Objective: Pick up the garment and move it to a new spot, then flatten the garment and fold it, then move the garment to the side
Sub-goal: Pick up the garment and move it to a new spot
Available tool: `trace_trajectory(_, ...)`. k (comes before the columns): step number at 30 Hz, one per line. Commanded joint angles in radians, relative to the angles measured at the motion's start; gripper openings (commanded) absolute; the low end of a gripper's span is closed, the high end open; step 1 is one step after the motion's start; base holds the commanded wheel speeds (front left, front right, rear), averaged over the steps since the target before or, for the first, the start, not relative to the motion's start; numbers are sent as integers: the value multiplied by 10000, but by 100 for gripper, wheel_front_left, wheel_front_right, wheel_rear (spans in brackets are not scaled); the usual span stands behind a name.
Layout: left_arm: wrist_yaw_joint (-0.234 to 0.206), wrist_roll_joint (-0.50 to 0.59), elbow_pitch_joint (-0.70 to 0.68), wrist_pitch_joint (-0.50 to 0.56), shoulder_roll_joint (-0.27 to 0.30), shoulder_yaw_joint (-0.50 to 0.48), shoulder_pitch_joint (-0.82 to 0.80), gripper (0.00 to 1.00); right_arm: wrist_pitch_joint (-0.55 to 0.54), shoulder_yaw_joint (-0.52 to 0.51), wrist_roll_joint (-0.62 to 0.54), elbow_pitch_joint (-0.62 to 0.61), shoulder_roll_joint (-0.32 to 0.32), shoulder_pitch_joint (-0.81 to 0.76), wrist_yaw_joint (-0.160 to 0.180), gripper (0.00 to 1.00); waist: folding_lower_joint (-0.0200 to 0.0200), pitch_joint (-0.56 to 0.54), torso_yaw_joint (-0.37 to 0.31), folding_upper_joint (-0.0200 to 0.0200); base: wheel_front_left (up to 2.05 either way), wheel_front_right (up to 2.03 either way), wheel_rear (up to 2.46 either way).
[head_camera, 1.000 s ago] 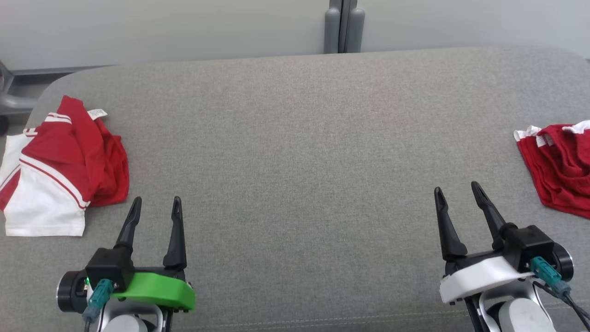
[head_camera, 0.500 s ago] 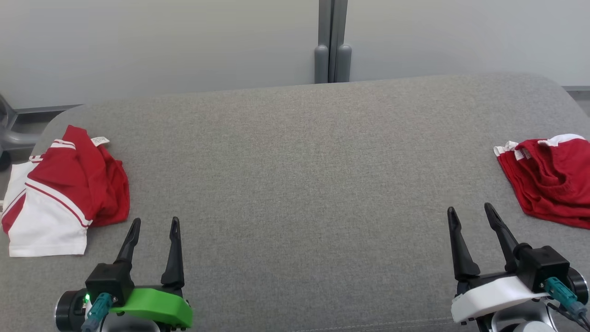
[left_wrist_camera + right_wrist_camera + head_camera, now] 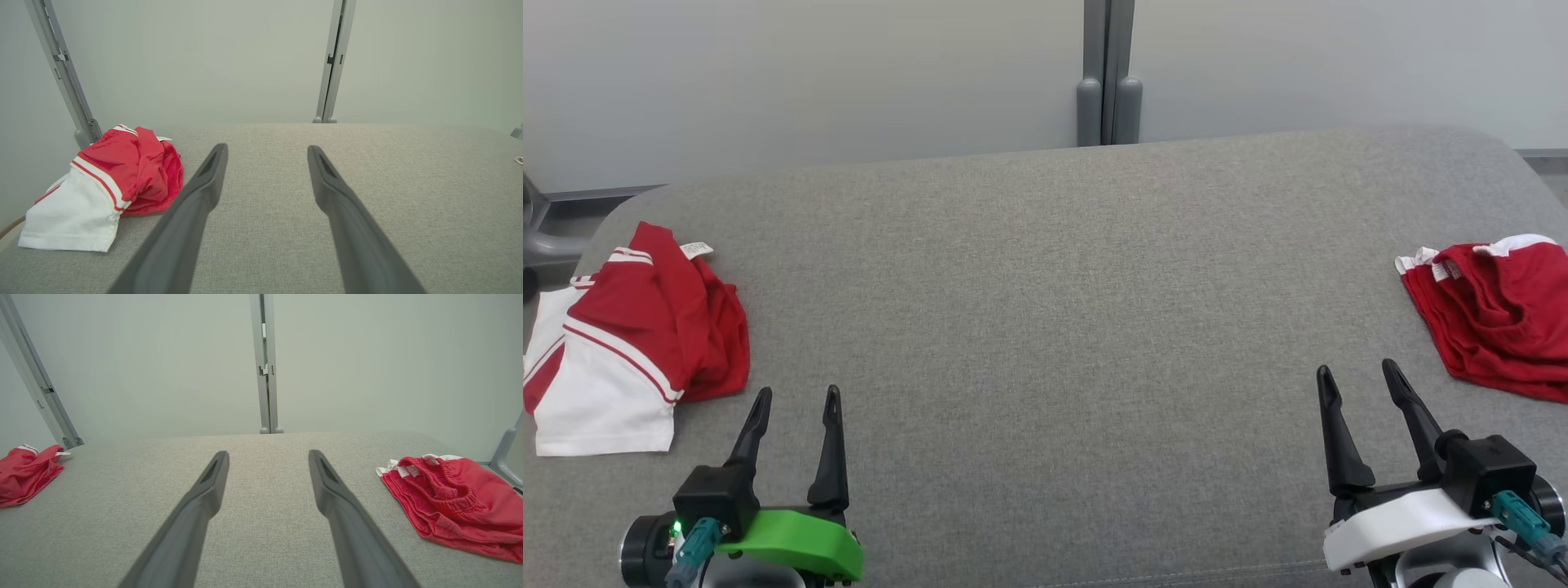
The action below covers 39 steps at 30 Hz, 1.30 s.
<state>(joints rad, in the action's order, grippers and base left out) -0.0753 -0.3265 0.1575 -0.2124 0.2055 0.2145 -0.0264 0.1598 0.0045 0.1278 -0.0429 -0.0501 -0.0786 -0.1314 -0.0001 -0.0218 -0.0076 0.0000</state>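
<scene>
Nearest to us, our left gripper [image 3: 798, 392] hovers over the grey cushion [image 3: 1045, 327] with its two dark fingers [image 3: 204, 192] spread wide and holding nothing. Our right gripper [image 3: 1356, 369] sits likewise at the near edge, its fingers [image 3: 343, 506] just as far apart and also gripping nothing. A little ahead of the left fingertips and off to their left lies a red and white garment [image 3: 645, 310], bunched into a rough packet, the white part nearer to us and the red part beyond; it touches neither finger. A small white label [image 3: 697, 248] pokes out at its far end. Ahead of the right fingertips and off to their right lies a red garment [image 3: 1503, 327], crumpled, with white trim at its far edge. From the gathered waistband we take it for a pair of shorts, though the folds make that hard to confirm. It too lies apart from the fingers. Straight ahead of both pairs of fingers the cushion runs on to its rounded far edge. Beyond that stands a pale wall [image 3: 809, 73] with a grey metal post [image 3: 1108, 73] rising roughly midway between the two grippers.
</scene>
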Motion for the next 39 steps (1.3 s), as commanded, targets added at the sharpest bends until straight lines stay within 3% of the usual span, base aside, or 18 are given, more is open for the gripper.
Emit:
trace_trajectory(1,-51,-90,-12,1,79,-1,44,100,42,-33,46,15,-9,-60,14,100,1,8,12,0,0,0,0)
trace_trajectory(5,-17,-79,34,1,52,71,-73,100,81,-79,62,-2,-8,-139,14,100,1,15,190,0,0,0,0)
trace_trajectory(10,-29,-162,85,-85,16,16,-219,100,71,-80,110,-121,-8,-187,14,100,1,26,924,0,0,0,0)
trace_trajectory(22,-111,-321,-2,-210,84,-90,-206,100,62,462,304,-178,-11,-78,13,100,1,60,3802,0,0,0,0)
trace_trajectory(31,-273,-406,-100,-283,190,-295,-54,100,185,789,469,21,-15,51,13,100,1,29,4834,0,0,0,0)
trace_trajectory(39,-320,-453,-175,-319,201,-302,-67,100,206,884,483,121,-17,122,13,100,1,50,5024,0,0,0,0)
